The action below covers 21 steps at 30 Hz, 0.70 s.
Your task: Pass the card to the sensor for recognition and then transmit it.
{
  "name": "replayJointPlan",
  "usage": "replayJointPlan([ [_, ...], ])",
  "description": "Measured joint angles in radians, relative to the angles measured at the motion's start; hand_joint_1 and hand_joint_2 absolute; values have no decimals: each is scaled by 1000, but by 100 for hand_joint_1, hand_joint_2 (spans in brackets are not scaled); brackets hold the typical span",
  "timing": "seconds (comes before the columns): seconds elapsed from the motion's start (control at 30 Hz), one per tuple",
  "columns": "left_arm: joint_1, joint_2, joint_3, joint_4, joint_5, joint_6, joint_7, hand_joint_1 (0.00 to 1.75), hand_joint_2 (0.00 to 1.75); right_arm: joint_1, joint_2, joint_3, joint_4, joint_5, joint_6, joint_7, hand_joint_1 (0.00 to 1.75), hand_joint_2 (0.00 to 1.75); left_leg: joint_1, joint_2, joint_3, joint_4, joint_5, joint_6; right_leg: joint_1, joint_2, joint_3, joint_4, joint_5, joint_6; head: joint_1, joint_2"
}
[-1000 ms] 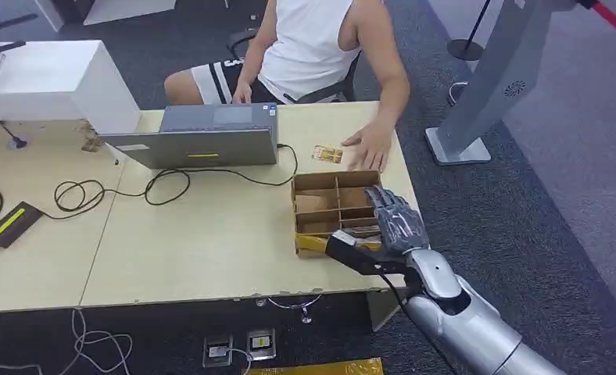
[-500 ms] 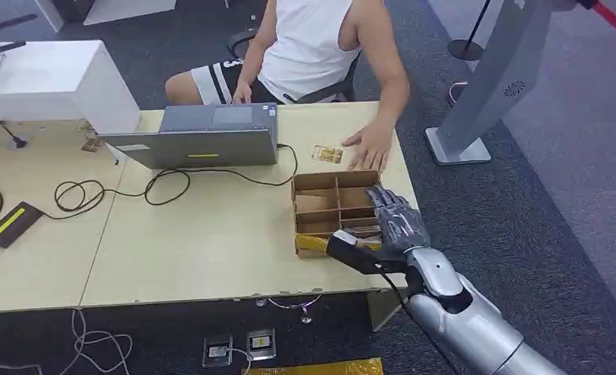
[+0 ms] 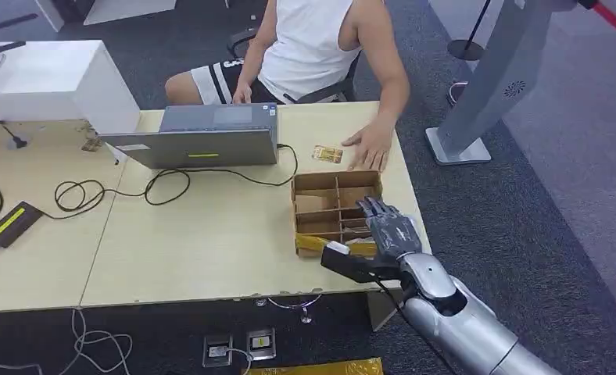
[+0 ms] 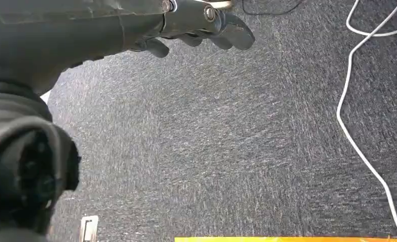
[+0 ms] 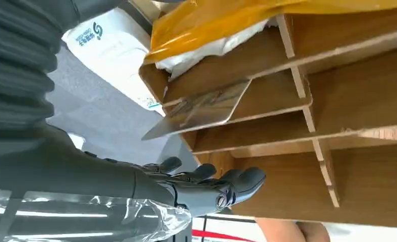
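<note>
A cardboard box (image 3: 312,182) with dividers sits on the table near its right edge. My right hand (image 3: 388,230) hovers over the box's near right compartments with fingers partly curled, holding nothing. In the right wrist view a glossy card (image 5: 201,108) leans in one compartment and sticks out past the box wall (image 5: 247,70); my right hand (image 5: 206,184) is close beside it but not touching. Another card (image 3: 327,154) lies flat on the table beyond the box, next to a person's hand (image 3: 370,147). My left hand (image 4: 199,27) hangs over the carpet, fingers loose, empty.
A grey laptop (image 3: 195,137) with a black cable (image 3: 164,183) lies mid-table. A black device with a yellow strip (image 3: 12,221) sits at the far left. A seated person (image 3: 313,47) faces me across the table. Yellow tape (image 5: 267,12) covers the box's near edge.
My right hand has come down a little over the box's near compartments. The person's hand and the card on the table stay put.
</note>
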Motion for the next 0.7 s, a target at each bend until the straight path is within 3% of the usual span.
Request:
replayJointPlan([
  [0.7, 4, -3, 0, 0, 0, 3, -5, 0, 0, -13, 7, 12, 17, -20, -35, 11, 175, 175, 0, 0, 0, 0, 0, 0, 0, 0, 0, 0, 0, 0, 0, 0],
])
